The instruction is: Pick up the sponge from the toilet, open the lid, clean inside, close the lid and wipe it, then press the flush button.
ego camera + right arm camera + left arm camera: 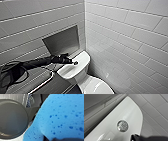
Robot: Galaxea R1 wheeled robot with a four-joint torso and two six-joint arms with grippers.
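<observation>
Reaching: the left claw [71, 61] stretches out over the tank top [131, 111] of the toilet [83, 80], and its tip sits just beside the flush button [75, 63].
Left claw state: I cannot tell whether it is released or clenched; it carries nothing that can be seen.
Flush button: a small round metal disc set into the glossy white tank top, near the middle. In the left wrist view it lies close to the dark end of the arm, and nothing covers it.
Sponge: the blue sponge [60, 116] sits right up against the right wrist camera, above a dark round object [12, 117]. How far it is from the flush button cannot be told.
Right claw state: the right claw [55, 139] looks to be grasping the sponge, judging by how close the pad sits and that it hangs clear of any surface.
Lid: the lid [96, 86] lies forward of the flush button, over the bowl, and looks to be down.
Step in hand: probably the last one, pressing the flush button, since the lid is shut and the arm is lined up at the button.
Next move calls for: a small shift to centre the tip over the flush button, then a firm, straight push down. An off-centre push may skid on the slick ceramic around the button.
</observation>
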